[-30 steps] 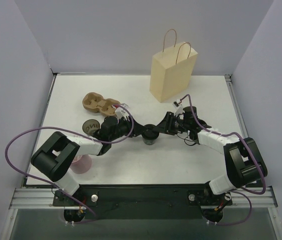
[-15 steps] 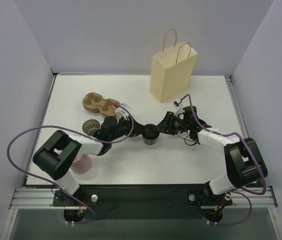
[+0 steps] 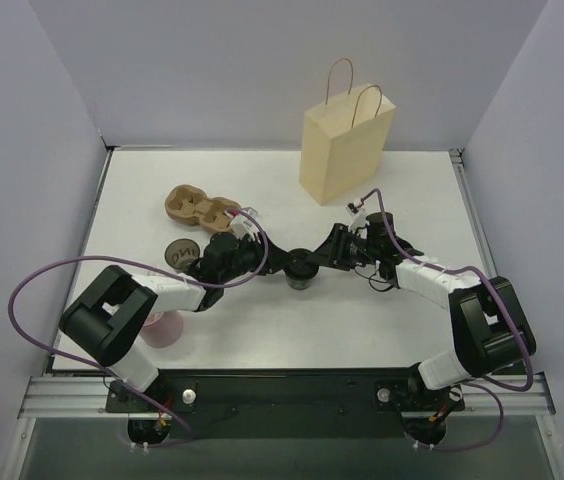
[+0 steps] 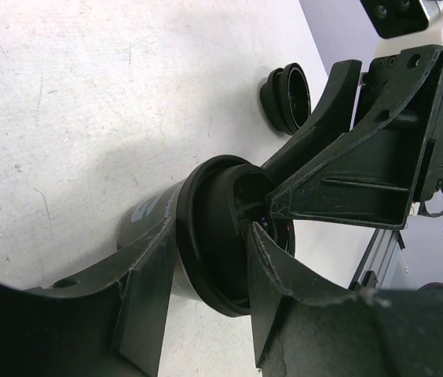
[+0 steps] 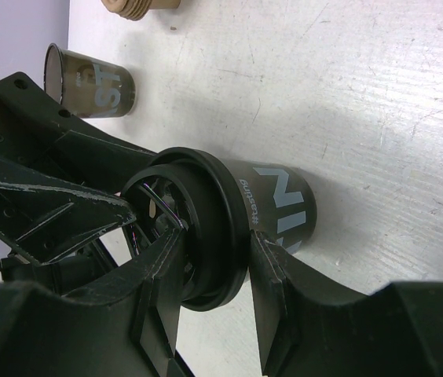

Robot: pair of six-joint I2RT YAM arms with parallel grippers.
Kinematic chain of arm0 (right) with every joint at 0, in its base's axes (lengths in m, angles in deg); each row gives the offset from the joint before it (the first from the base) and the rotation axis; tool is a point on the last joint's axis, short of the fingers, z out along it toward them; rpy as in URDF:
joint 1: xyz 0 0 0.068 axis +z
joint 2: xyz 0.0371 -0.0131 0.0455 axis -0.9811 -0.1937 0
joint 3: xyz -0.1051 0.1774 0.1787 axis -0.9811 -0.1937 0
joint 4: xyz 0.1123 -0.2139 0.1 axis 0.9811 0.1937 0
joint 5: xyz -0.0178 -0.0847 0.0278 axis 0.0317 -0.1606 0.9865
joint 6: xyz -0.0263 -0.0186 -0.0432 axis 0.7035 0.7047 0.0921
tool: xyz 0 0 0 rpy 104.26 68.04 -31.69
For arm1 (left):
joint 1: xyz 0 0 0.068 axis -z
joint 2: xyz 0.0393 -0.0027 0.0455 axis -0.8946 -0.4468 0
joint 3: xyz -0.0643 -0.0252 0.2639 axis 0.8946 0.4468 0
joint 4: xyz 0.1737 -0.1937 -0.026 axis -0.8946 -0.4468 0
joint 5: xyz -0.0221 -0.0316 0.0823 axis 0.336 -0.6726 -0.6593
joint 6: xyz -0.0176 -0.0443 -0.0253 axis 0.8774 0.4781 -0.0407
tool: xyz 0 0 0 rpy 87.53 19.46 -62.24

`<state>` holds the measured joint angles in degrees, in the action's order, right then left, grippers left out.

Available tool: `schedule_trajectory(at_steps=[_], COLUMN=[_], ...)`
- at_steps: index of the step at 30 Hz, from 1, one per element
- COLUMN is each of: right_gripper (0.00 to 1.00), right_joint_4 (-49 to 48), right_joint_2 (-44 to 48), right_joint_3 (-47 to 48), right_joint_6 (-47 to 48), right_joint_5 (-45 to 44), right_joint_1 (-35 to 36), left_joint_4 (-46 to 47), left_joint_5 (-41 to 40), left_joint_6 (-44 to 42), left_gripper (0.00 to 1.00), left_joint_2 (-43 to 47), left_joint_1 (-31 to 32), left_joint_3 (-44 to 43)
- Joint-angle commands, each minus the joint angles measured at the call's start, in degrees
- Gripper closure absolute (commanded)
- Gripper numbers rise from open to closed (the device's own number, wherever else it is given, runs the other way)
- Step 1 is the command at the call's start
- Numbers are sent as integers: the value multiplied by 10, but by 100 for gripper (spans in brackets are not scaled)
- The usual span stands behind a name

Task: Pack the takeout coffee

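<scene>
pink cup [image 3: 165, 326]: near-left corner of the white table [image 3: 292, 325], partly tucked behind the left arm.
second dark cup [image 3: 179, 252]: upright with pale lettering on its side, well left of the action, just in front of the pulp tray.
pulp tray [image 3: 200, 208]: brown, two wells, lying flat toward the back left.
left gripper [image 3: 286, 262]: in low from the left, about half open. Fingers [image 4: 144, 287] set on either side of the lid rim and closed onto the takeout coffee.
takeout coffee [image 3: 301, 275]: black cup with its dark lid on, upright on the table at mid-table. Pinned between both grippers, well in front of the paper bag and outside it.
right gripper [image 3: 318, 256]: in from the right to meet the other one at the cup, with a narrower gap. Fingers [image 5: 278, 275] hugging the lid rim, clamped on it.
paper bag [image 3: 347, 140]: tan, two loop handles, upright at the back, right of centre, well apart from both arms.
dark round lid-like piece [image 4: 288, 96]: loose on the table beyond the cup in the left wrist view, near the right arm. Hard to tell exactly what it is.
</scene>
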<state>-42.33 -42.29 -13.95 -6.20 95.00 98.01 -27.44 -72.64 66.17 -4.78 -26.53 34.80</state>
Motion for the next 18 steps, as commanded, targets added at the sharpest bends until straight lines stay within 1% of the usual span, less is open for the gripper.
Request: schedule_trajectory(at_steps=[1, 5, 8, 10, 13, 14, 17, 18], right_gripper=[71, 71, 71, 71, 68, 66, 59, 55], right_joint_4=[119, 118, 119, 119, 111, 111, 118, 121], right_joint_2=[-25, -22, -18, -13, -7, -5, 1, 1], right_joint_3=[-36, -37, -38, -37, -33, -33, -23, -20], right_joint_6=[54, 54, 56, 58, 60, 61, 63, 65], right_joint_5=[-103, -102, -95, -82, -60, -53, -46, -44], right_joint_1=[-10, -11, -12, -12, -12, -12, -12, -13], left_joint_4=[-277, -227, -183, -168, -176, -193, -235, -244], left_joint_5=[-13, 15, 48, 67, 77, 76, 65, 63], left_joint_6=[-76, -62, -44, -39, -51, -56, -74, -82], left_gripper=[84, 92, 92, 92, 90, 90, 89, 89], left_joint_2=[-76, -108, -123, -126, -114, -110, -94, -91], left_joint_1=[5, 5, 3, 3, 3, 3, 3, 3], left_joint_3=[73, 77, 83, 83, 72, 68, 46, 35])
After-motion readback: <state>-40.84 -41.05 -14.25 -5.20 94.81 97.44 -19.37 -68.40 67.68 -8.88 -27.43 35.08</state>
